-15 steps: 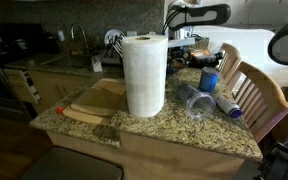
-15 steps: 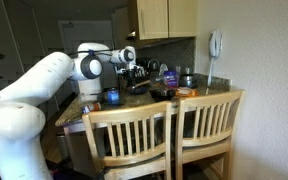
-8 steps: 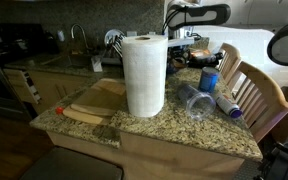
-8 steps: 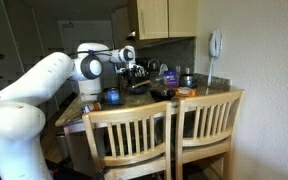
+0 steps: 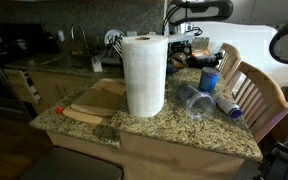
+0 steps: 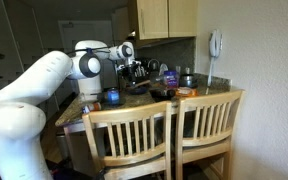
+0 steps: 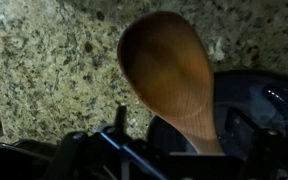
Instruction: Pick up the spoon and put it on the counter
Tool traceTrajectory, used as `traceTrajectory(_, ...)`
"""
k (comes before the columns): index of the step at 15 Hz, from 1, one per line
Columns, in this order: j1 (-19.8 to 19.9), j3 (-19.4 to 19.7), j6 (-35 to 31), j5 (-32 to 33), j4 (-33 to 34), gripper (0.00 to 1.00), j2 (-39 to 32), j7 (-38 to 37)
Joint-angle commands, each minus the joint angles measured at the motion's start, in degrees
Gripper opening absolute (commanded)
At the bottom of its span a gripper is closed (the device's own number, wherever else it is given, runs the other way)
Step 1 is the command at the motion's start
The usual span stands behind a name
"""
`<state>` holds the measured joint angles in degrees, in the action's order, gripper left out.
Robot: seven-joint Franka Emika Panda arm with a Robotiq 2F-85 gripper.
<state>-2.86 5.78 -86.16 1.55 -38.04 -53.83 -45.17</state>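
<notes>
Above the counter [image 7: 44,80], the spoon [image 7: 169,75] fills the wrist view.

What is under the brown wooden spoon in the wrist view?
Under the brown wooden spoon are the speckled granite counter and part of a dark round pan. The spoon hides the surface directly beneath its bowl.

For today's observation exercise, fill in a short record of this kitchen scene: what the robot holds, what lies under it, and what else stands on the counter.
held item: wooden spoon, bowl end away from the gripper
below spoon: speckled granite counter and a dark pan
spoon state: not held
also on counter: paper towel roll, cutting board, clear plastic cup on its side
seating: two wooden chairs
</notes>
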Motion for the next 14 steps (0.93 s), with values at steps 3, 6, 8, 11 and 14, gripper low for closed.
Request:
traceTrajectory(3, 1.85, -2.33, -4.43, -4.35, 3.28, 1.00, -3.35, -0.25)
traceTrajectory(6, 3.35, -3.49, -2.78, -9.18, 6.64, 1.00, -6.82, -3.03)
traceTrajectory(8, 2.00, -2.01, -3.26, -7.53, 3.52, 1.00, -4.12, -2.25)
traceTrajectory(11, 2.51, -2.42, -3.26, -7.91, 4.86, 1.00, -4.78, -2.66)
traceTrajectory(14, 3.04, -2.57, -1.65, -8.03, 5.02, 0.68, -4.44, -2.06)
